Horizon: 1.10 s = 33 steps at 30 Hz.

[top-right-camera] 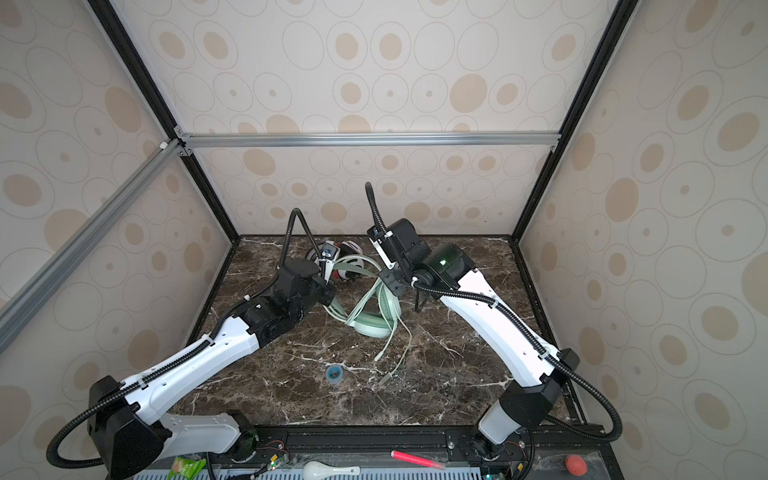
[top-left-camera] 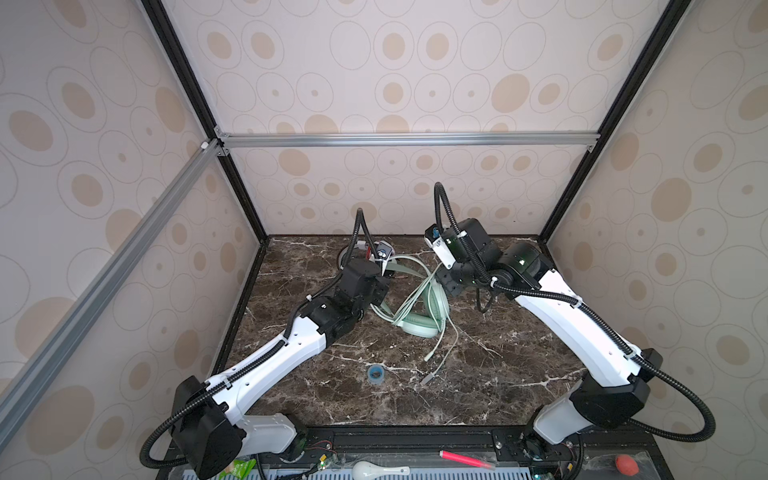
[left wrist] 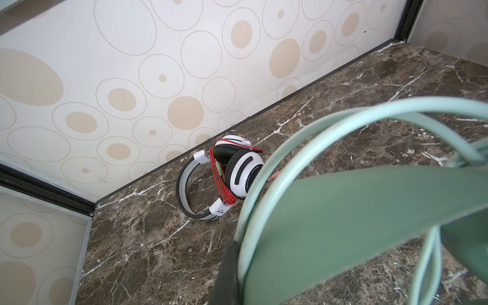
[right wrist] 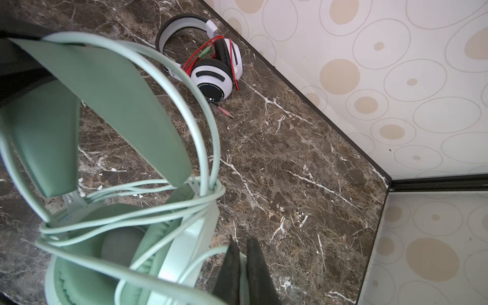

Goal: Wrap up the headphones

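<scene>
The mint-green headphones [top-left-camera: 419,328] are hanging over the middle of the dark marble table [top-left-camera: 511,374], the ear cups clear of the stone. Their padded headband [left wrist: 356,219] is rising toward the left arm [top-left-camera: 286,349], whose jaws are standing closed and clamping that band. In the left wrist view only one dark finger [left wrist: 227,269] is showing, pressed against the band's edge. The pale cord [right wrist: 216,150] is winding several turns around the yokes above the ear cups, and a wider loop of it is arching over the headband. From the cup, strands are running up taut to the right arm [top-left-camera: 582,332]. Its jaws are sitting almost together with only a sliver of gap, and a pale strip of the cord is showing between them, so they are pinching the cord. The rest of the cord is trailing loose over the table toward the near edge, its plug [top-left-camera: 428,378] lying apart from the cup. The white-and-black headphones [left wrist: 237,169] are resting at the far edge of the table, close to the back wall. The red cord [left wrist: 223,184] is bundled around them, and a pink plug [right wrist: 225,111] is lying just beside one cup. A small blue ring [top-left-camera: 376,374] is sitting nearer the front, well apart from both pairs.
</scene>
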Each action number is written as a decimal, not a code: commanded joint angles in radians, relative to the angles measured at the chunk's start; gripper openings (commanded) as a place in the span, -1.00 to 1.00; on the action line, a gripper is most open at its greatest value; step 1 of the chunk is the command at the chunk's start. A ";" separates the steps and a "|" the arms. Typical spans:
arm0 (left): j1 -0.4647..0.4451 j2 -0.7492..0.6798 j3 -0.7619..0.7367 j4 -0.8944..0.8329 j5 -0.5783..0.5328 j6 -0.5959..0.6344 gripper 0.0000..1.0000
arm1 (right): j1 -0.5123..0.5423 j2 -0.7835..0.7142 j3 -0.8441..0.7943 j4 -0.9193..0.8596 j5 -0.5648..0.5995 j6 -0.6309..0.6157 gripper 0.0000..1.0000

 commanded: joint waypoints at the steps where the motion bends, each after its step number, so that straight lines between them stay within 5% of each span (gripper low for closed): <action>1: -0.002 -0.048 -0.006 -0.047 0.040 0.046 -1.00 | -0.034 -0.011 0.033 0.019 0.107 -0.017 -0.79; 12: -0.002 -0.082 0.029 -0.110 0.183 0.008 -1.00 | -0.132 -0.015 -0.032 0.098 0.026 -0.009 -0.75; 33: -0.002 -0.047 0.328 -0.220 0.318 -0.188 -1.00 | -0.341 -0.232 -0.489 0.566 -0.445 0.221 -0.58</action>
